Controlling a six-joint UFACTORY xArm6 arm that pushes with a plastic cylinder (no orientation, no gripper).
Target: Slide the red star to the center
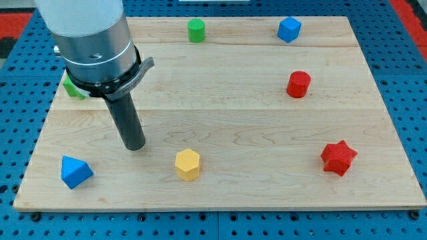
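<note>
One wooden board [220,193] fills most of the view, blue pegboard [13,153] round it. Arm housing [90,37] sits far left w/ rod; my tip [135,147] is down on the board near-left, between blue block [75,171] & yellow hexagon [187,164], touching neither. No jaws on this rig, just the rod. Red star [338,157] lies near-right, close to the right edge, well apart from my tip; open wood betw. it & centre. Red cylinder [299,84] right; blue cube [289,29] & green cylinder [195,30] by far edge; green block [72,88] partly hidden behind the housing.

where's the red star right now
The red star sits near the board's lower right corner in the camera view, below the red cylinder, far from my tip.
</note>
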